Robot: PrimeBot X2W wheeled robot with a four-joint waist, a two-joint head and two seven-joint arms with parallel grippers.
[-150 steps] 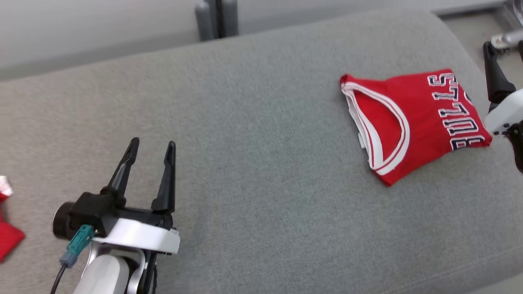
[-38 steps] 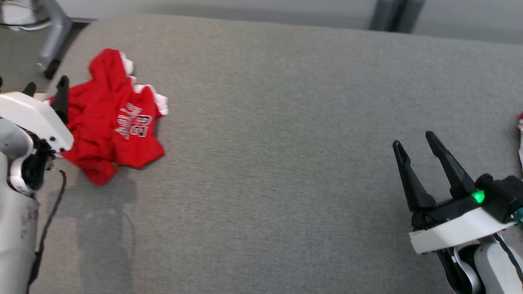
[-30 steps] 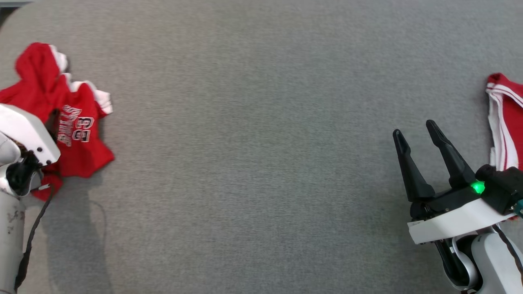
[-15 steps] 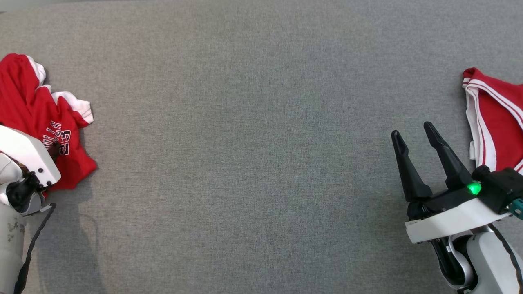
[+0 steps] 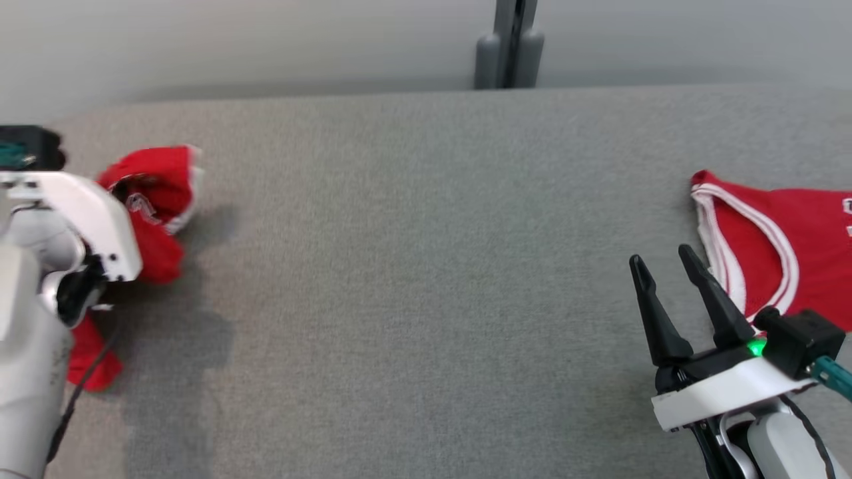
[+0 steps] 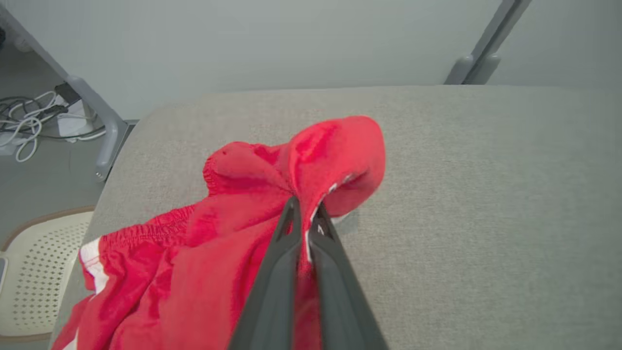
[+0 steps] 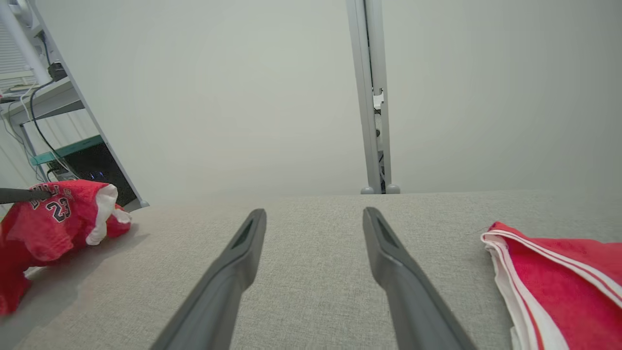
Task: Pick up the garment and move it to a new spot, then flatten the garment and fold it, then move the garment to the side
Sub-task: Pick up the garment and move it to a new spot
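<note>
A grey padded table point(image 5: 426, 299), seen from above. At its left end my left gripper point(image 6: 303, 216) has its jaws pressed together on a fold of the crumpled red garment point(image 6: 228, 228), pinching it near the top of the bunch. The rest of the cloth trails from the pinch back along the fingers toward the table's near left corner, so its long axis runs roughly in line with my arm. The bare middle of the table lies to the right of the grip, and I judge the carry goes that way. My right gripper point(image 5: 660, 259) hovers at the right end, jaws spread and empty. It is well apart from the garment and just beside a folded jersey point(image 5: 765, 226).
</note>
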